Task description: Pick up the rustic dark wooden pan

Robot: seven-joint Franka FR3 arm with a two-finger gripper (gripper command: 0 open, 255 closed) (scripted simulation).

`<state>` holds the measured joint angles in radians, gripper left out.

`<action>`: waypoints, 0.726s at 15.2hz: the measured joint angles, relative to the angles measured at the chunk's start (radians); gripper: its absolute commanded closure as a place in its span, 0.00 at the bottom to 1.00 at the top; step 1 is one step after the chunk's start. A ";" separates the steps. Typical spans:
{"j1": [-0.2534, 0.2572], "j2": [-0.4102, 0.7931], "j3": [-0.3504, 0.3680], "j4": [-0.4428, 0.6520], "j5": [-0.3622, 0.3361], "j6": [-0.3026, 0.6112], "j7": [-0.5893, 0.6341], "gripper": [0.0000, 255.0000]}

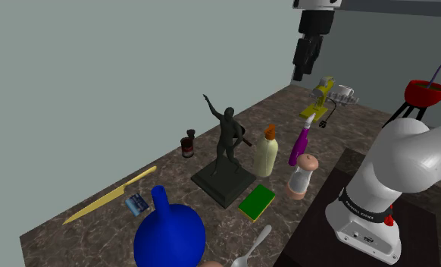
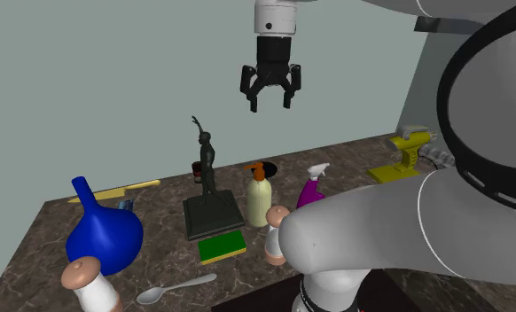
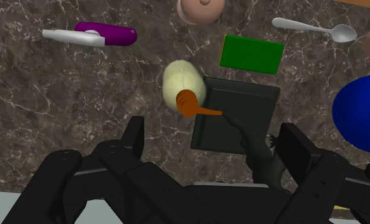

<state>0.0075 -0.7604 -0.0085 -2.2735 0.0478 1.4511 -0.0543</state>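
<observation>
Pincer (image 2: 269, 103) spread, high over counter (image 2: 345, 159). Descend behind statue (image 2: 207, 168) onto pan (image 2: 275, 165); judge bottle (image 2: 260, 200) clearance tight.

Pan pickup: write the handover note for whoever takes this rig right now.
End effector: open, empty, high above the table.
Pan: dark, on the table behind the cream bottle and the statue, partly hidden by them.
Done: nothing grasped yet.
Left: descend to the pan, close on it, lift.

2 grinders (image 2: 81, 282) (image 2: 273, 236), 1 spoon (image 2: 176, 287), 1 statue (image 2: 208, 168)
</observation>
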 measured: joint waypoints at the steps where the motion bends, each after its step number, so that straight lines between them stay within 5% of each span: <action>1: 0.000 0.000 0.000 0.000 0.000 0.000 0.000 0.00; 11: -0.038 0.099 -0.009 -0.211 -0.011 0.365 0.031 0.00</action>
<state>-0.0300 -0.6618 -0.0177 -2.4844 0.0368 1.8162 -0.0236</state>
